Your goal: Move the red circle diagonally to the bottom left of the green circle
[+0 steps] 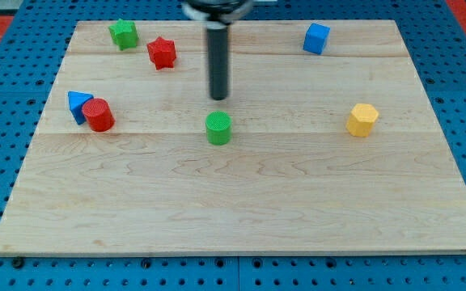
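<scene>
The red circle (99,115) stands near the board's left edge, touching a blue triangle (77,105) on its upper left. The green circle (218,128) stands near the middle of the board, well to the right of the red circle. My tip (218,97) is just above the green circle in the view, a short gap from it and far to the right of the red circle.
A green star (124,34) and a red star (162,52) lie at the top left. A blue cube (316,38) is at the top right. A yellow hexagon (362,120) is at the right. The wooden board (241,202) lies on a blue pegboard.
</scene>
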